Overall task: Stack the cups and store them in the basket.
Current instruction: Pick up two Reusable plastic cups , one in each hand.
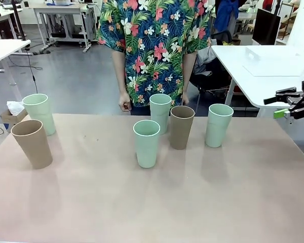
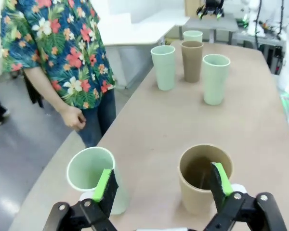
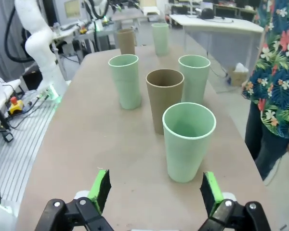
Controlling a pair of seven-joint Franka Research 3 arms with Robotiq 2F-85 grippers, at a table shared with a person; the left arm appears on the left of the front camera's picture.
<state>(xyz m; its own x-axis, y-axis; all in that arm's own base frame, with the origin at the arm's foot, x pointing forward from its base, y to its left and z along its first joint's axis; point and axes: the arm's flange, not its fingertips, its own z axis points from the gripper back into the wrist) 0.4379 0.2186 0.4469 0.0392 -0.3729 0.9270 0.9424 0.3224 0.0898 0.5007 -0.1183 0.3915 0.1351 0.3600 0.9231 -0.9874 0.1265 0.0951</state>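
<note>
**Six cups up, none stacked yet**

From where I stand, the job looks barely begun. All six cups sit upright and separate on the table [image 1: 152,207], mouths up, with not one nested in another and nothing put away.

Two are off at the robot's left: the left mint cup [image 1: 39,114] near the far edge and the left brown cup [image 1: 32,143] just in front of it, close together, though I cannot tell if they touch. The other four cluster in the middle and a little to the right. The front mint cup [image 1: 146,143] stands nearest the robot. The back mint cup [image 1: 160,112] and the middle brown cup [image 1: 182,126] are side by side behind it, and the right mint cup [image 1: 217,125] is a little apart.

The left gripper [image 2: 162,187] is held off past the table's left edge, facing the left pair, with its fingers spread wide and nothing between them; one green pad lines up with the mint cup, the other with the brown. The right gripper [image 3: 155,190] is also spread and empty. It is held off past the table's right edge and looks along the table at the right mint cup, which is the one closest to it.

The person [image 1: 152,45] stands at the far side with arms down, hands near the table edge, touching nothing.

So, as I judge it, everything is left: picking a first cup, nesting all six into a stack, then the storing.
</note>
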